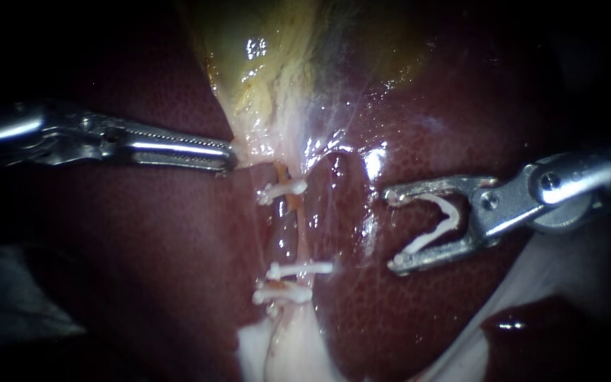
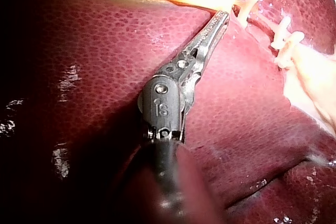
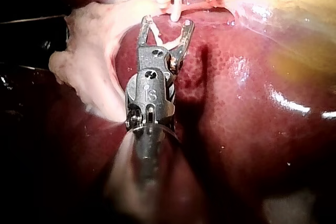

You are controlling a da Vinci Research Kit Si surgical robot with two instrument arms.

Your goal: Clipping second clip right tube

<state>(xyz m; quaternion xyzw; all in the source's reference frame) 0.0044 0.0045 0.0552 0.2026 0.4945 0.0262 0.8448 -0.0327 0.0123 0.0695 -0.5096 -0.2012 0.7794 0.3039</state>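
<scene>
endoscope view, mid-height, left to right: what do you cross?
In order: left instrument, jaws shut on the gallbladder at its lower edge → three closed clips on the tube → bare liver → right instrument, jaws open with an open clip between them.

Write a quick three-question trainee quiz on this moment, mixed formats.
1. How many clips already sit on the tubes?
2. True or false: the right instrument has closed its loaded clip on a tube.
3. The left instrument grips: A) a clip, B) pale tissue below the gallbladder, C) nothing.
Key: 1) Three. 2) False: it sits open in the jaws, apart from the tubes. 3) B.
</scene>
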